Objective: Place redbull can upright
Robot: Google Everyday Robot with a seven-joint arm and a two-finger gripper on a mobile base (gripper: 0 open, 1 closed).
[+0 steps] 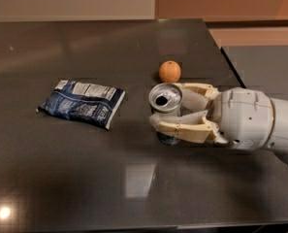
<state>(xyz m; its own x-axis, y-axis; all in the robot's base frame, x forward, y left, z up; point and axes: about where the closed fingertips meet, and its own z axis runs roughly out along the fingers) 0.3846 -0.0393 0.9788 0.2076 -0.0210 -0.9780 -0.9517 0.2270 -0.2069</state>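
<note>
The redbull can (165, 97) is near the middle of the dark table (85, 178), tilted close to upright, with its silver pull-tab top facing up toward the camera. My gripper (164, 108) reaches in from the right and is shut on the can, one tan finger (194, 90) behind it and one (182, 128) in front. The can's lower body is partly hidden by the front finger. I cannot tell whether its base touches the table.
A flat blue-and-white snack bag (81, 103) lies left of the can. A small orange fruit (169, 71) sits just behind the gripper. The table's right edge (226, 62) runs close behind the arm.
</note>
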